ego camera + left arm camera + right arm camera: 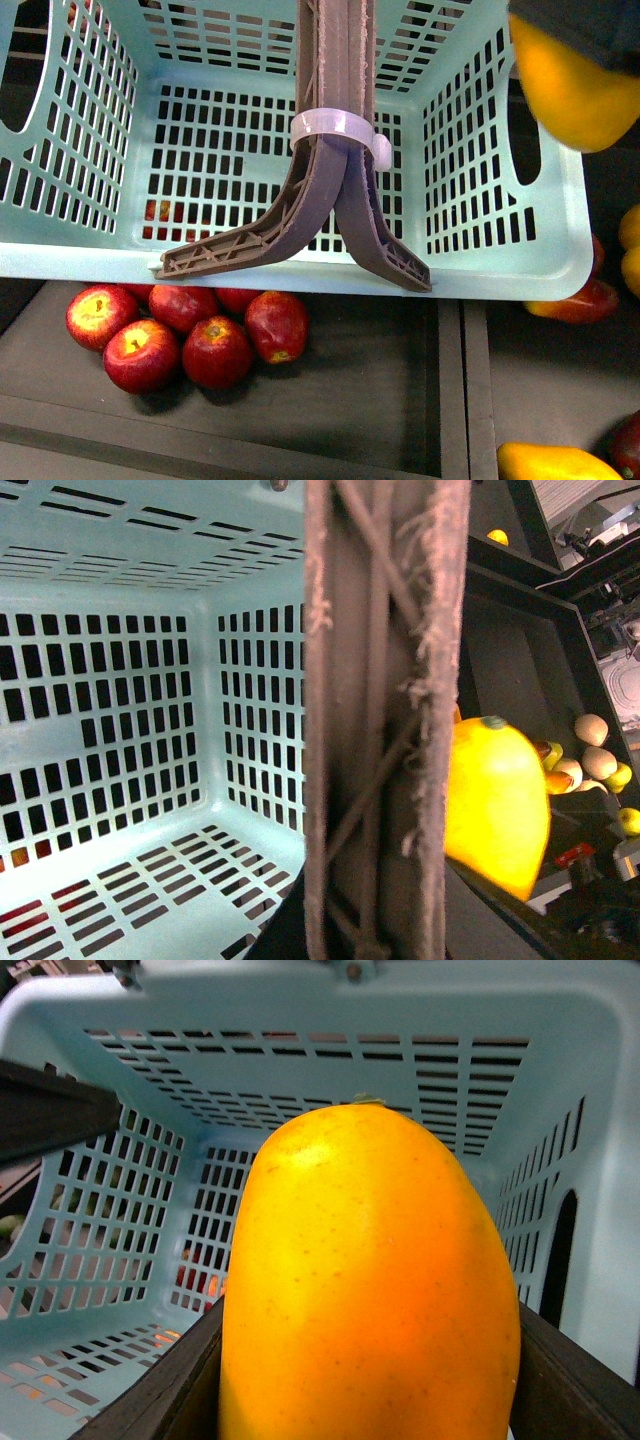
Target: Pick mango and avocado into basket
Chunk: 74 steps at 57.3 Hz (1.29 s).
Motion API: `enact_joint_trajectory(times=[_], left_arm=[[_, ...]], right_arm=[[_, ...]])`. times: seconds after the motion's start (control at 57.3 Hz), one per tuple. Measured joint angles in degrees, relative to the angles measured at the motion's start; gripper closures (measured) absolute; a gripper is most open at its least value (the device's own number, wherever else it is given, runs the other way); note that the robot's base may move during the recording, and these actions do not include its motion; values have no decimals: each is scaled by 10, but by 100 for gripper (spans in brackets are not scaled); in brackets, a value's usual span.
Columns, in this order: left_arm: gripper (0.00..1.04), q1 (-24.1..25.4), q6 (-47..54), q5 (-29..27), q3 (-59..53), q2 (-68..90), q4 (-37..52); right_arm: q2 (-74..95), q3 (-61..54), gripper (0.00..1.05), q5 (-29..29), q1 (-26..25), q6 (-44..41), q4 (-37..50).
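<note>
Lower left, apples (190, 335) lie on the tabletop (380, 400) below the basket (90, 250). At centre, the left claw (375, 930) clamps its handles (335, 60). Upper right, the right claw (370, 1340) grips the mango (575, 85) beside the basket's right wall.

mango (572, 88) over basket (300, 268) rim, apples (190, 332) under basket

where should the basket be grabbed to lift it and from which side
Grip the two brown handles just above the white clip, where they lie pressed together as one narrow ribbed strip. Close the jaws across its flat faces, coming down from above the basket. That spot looks centred over the rim, so the basket should probably hang level.
</note>
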Motion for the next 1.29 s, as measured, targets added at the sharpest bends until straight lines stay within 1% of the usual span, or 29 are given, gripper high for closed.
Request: enact_joint_trajectory(times=[0.07,0.14,0.279,0.384,0.471,0.541,0.629,0.838,0.96,1.048,1.083,1.292], left_arm=[[99,0,0,0,0,0,0],[99,0,0,0,0,0,0],[99,0,2,2,0,0,0],[99,-1,5,-2,0,1,-1],[99,0,4,-3,0,2,-1],[99,1,4,-3,0,2,-1],[99,0,4,-2,0,2,-1],[99,0,4,1,0,2,-1],[99,0,4,1,0,2,-1],[99,0,4,0,0,2,-1],[99,0,4,0,0,2,-1],[99,0,4,0,0,2,-1]], right_arm=[[33,0,41,25,21,-3,9],[55,1,26,36,35,-5,11],[67,5,6,58,46,-10,15],[61,5,8,64,34,-11,20],[9,-9,8,70,-8,-27,17],[-61,-27,8,68,-53,-34,-10],[-137,-56,8,67,-96,-43,-39],[-286,-128,8,55,-157,-65,-107],[-418,-182,8,49,-191,-82,-169],[-512,-213,8,81,-194,-96,-224],[-538,-220,8,93,-192,-99,-228],[-553,-222,8,96,-191,-102,-229]])
